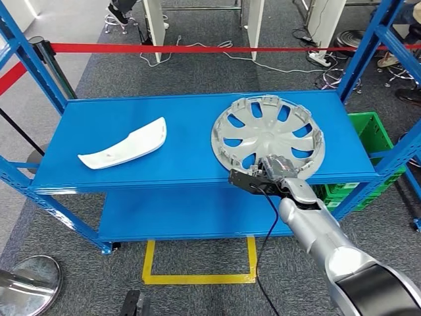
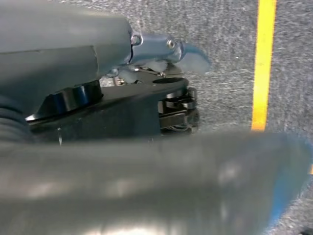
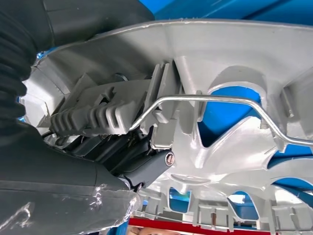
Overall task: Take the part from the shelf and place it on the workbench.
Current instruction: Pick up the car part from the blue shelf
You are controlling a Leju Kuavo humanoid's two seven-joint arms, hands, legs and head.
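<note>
A silver hubcap [image 1: 268, 128] lies inner face up on the right half of the blue shelf's top board [image 1: 189, 131]. My right hand [image 1: 270, 172] is at its near rim. In the right wrist view the dark fingers [image 3: 96, 117] lie on the hubcap's [image 3: 229, 54] inner face by a clip and the wire ring, with the thumb under the rim, so the right hand [image 3: 110, 132] grips the rim. A white curved trim part [image 1: 124, 148] lies on the left half of the board. My left hand [image 2: 162, 93] hangs over the grey floor and holds nothing.
A lower blue board [image 1: 189, 214] sits under the top one. Blue uprights [image 1: 29, 59] flank the shelf. A green crate [image 1: 370, 131] stands behind at the right. Red barrier tape [image 1: 198, 48] runs across the back. A yellow floor marking [image 1: 198, 276] lies before the shelf.
</note>
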